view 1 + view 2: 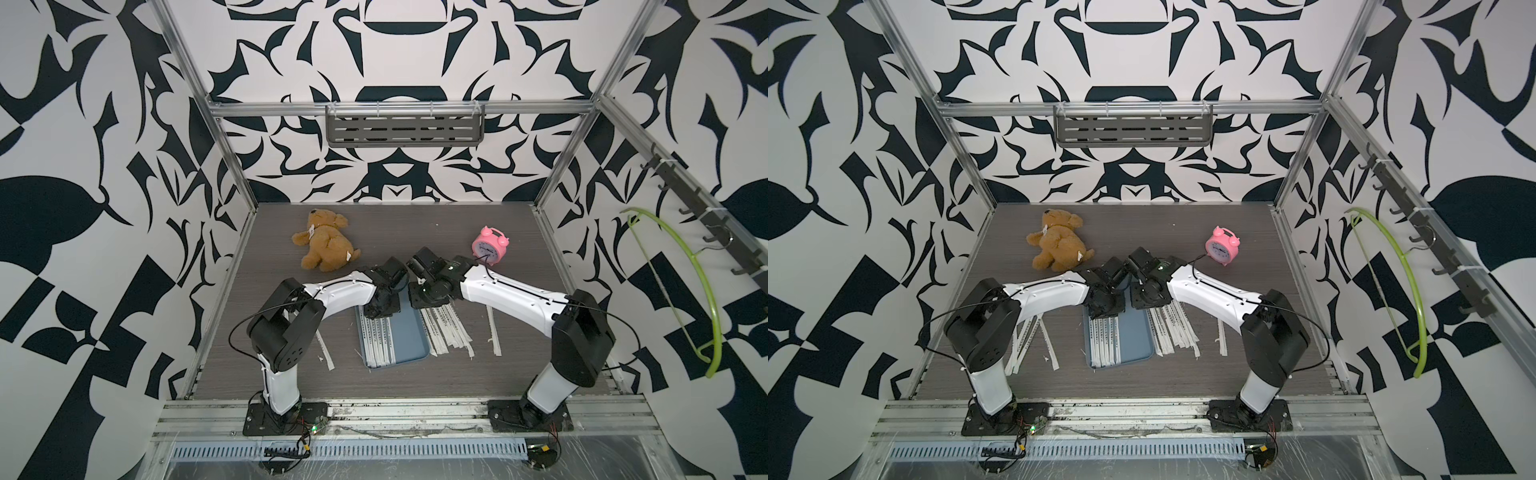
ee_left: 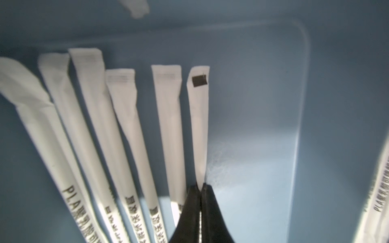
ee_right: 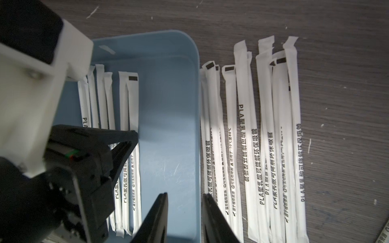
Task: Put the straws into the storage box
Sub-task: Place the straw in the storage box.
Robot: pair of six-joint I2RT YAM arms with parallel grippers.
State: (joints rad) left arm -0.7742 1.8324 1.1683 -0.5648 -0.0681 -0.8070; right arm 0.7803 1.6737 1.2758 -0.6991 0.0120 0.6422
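The left arm (image 1: pixel 336 293) and right arm (image 1: pixel 511 299) have white moulded link covers between black joint housings. Behind each claw, a thin black cable (image 1: pixel 229 337) follows the white forearm, then loops free past the elbow housing. The left gripper (image 2: pixel 201 186) and right gripper (image 3: pixel 185 196) carry matte black fingers tapering to narrow tips. Farthest from each claw sits a black base plate (image 1: pixel 498 412); a green light (image 1: pixel 314 428) glows by the left one.

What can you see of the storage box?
The storage box is a shallow blue-grey plastic tray with rounded corners and a low rim, lying flat on the table. Wrapped straws lie in a row in its left half; the right half is bare. The left end effector, shut on one straw, reaches inside.
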